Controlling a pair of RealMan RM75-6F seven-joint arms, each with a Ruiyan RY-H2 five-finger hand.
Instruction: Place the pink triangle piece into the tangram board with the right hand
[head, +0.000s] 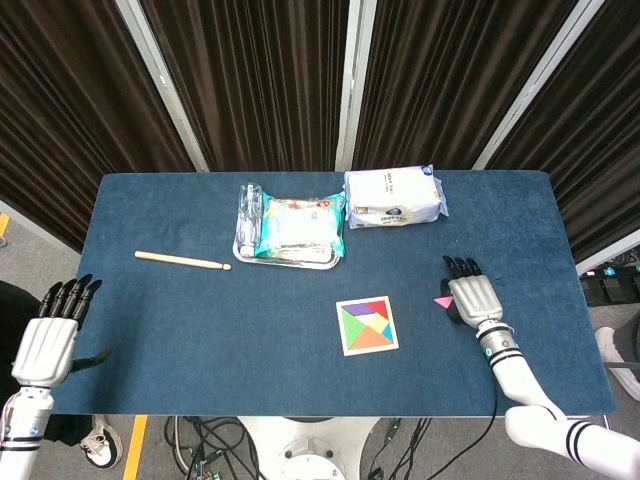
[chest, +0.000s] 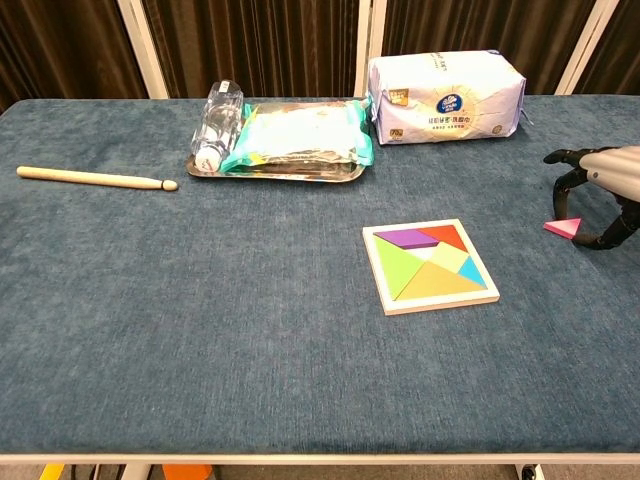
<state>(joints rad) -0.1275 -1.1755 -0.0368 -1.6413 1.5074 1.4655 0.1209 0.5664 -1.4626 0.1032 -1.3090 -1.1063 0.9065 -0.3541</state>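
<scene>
The pink triangle piece (chest: 563, 228) lies flat on the blue table (chest: 200, 300), to the right of the tangram board (chest: 430, 266) and well apart from it. The right hand (chest: 605, 190) arches over the piece, palm down, with its curved fingers (chest: 560, 158) on the far side of the triangle and its thumb (chest: 615, 232) on the near side. The digits have closed on the piece and pinch it between finger and thumb; the chest view shows the triangle touching the fingers. In the head view the pink triangle piece (head: 442, 300) peeks out just left of the right hand (head: 472, 296), on the side facing the tangram board (head: 367, 325).

The board holds coloured pieces: purple, red, green, yellow, orange and a blue sliver, with a small pale gap near its middle.

Behind the board, a metal tray (chest: 275, 171) carries a clear bottle (chest: 217, 123) lying on its side and a teal-edged packet (chest: 300, 135). Behind the board and slightly right, a white wrapped pack (chest: 445, 98) rests on the table just beside the tray. Far to the left of the board lies a wooden stick (chest: 95, 179).

The left hand (head: 50, 335) hangs off the table's left edge, far from the board, its fingers straight and slightly apart, holding nothing.
</scene>
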